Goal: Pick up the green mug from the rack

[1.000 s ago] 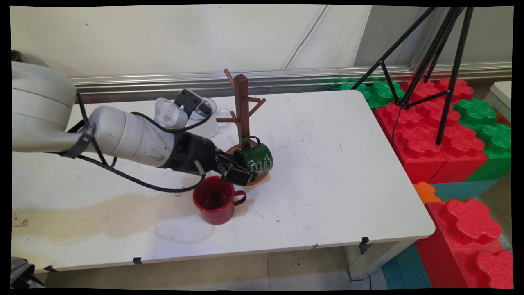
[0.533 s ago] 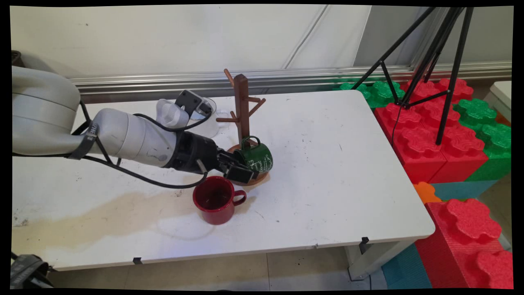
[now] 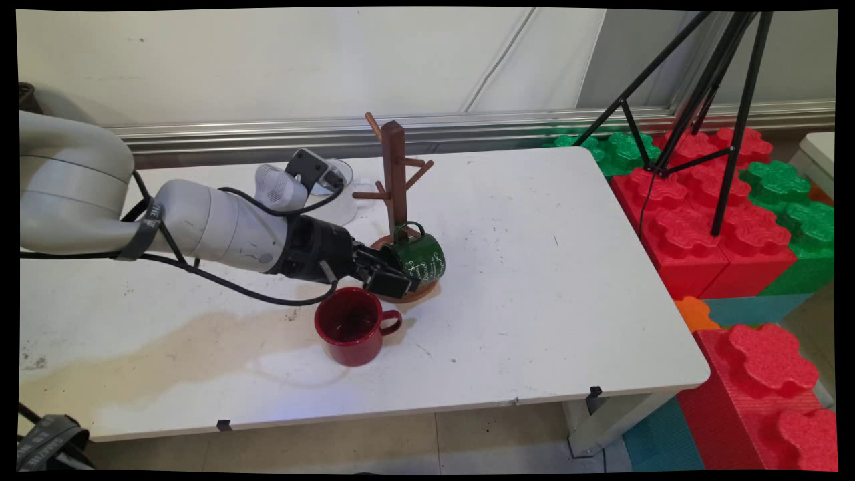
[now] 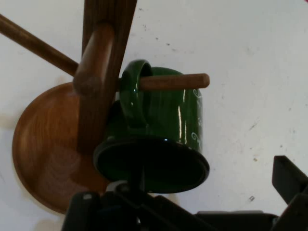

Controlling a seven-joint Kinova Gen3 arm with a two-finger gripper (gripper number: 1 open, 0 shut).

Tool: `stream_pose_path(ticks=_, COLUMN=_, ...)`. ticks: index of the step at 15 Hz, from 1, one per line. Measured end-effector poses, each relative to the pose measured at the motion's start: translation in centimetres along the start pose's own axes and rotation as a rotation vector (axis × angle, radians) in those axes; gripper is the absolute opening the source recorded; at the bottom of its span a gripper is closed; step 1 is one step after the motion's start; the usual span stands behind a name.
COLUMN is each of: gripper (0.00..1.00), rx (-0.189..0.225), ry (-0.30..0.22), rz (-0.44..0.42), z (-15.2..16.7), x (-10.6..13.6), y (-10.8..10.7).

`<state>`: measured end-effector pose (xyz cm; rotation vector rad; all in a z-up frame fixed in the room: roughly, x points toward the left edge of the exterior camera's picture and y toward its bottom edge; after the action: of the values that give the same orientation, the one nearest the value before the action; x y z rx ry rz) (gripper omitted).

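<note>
- Change: over the last second the arm's forearm sits slightly lower in the main view. The end effector point(image 3: 389, 280) has barely shifted, staying low beside the mug tree point(image 3: 394, 167).
- No item on the table point(image 3: 534, 267) has moved in that time.
- End effector state: wide. In the hand view one finger point(image 4: 288, 178) stands well off to the side of the green mug point(image 4: 163, 115), and nothing is gripped.
- Green mug location: it hangs on the mug tree by its handle, which is threaded over a lower peg point(image 4: 178, 82). It is tilted above the round wooden base point(image 4: 43, 144), with its mouth turned toward the end effector.
- Green mug contents: the interior reads dark and nothing shows in it.
- Red mug point(image 3: 351, 327): it stands upright on the table just in front of the end effector, handle toward the picture's right, and appears empty.
- Clear vessel point(image 3: 344, 200): it stands behind the arm, largely hidden, so its contents cannot be told.
</note>
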<state>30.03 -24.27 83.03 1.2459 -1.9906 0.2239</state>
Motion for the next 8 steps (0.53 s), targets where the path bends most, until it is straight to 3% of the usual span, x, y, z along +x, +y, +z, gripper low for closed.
stream_pose_path(ticks=8, gripper=1.0, rx=-0.035, ry=0.019, rz=-0.014, z=0.48, x=-0.13, y=-0.36)
